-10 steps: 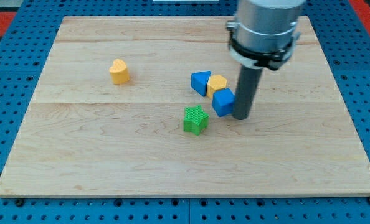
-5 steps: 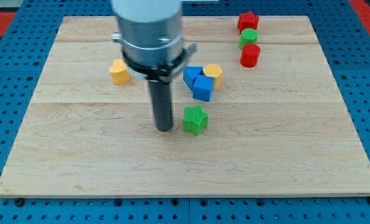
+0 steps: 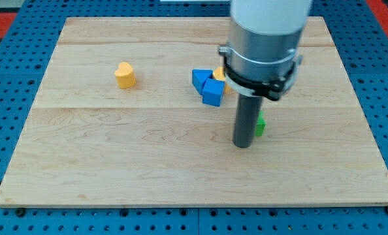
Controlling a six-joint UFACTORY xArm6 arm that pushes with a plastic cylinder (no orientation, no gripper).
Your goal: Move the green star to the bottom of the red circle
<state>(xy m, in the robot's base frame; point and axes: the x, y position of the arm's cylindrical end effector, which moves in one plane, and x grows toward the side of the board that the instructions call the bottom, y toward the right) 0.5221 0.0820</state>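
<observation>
My tip (image 3: 243,145) rests on the wooden board (image 3: 115,150) right of centre. The green star (image 3: 260,125) is mostly hidden behind the rod; only a green sliver shows at the rod's right side, touching or very close to it. The red circle does not show; the arm's body covers the upper right of the board where it stood.
A blue triangle (image 3: 199,79) and a blue cube (image 3: 213,93) sit together left of the rod, with a yellow block (image 3: 219,74) peeking out behind them. A yellow heart (image 3: 124,75) stands at the upper left.
My tip has moved from the star's left side rightwards across the board. The green star has shifted to the right with it. The arm now hides the red and green blocks at the upper right.
</observation>
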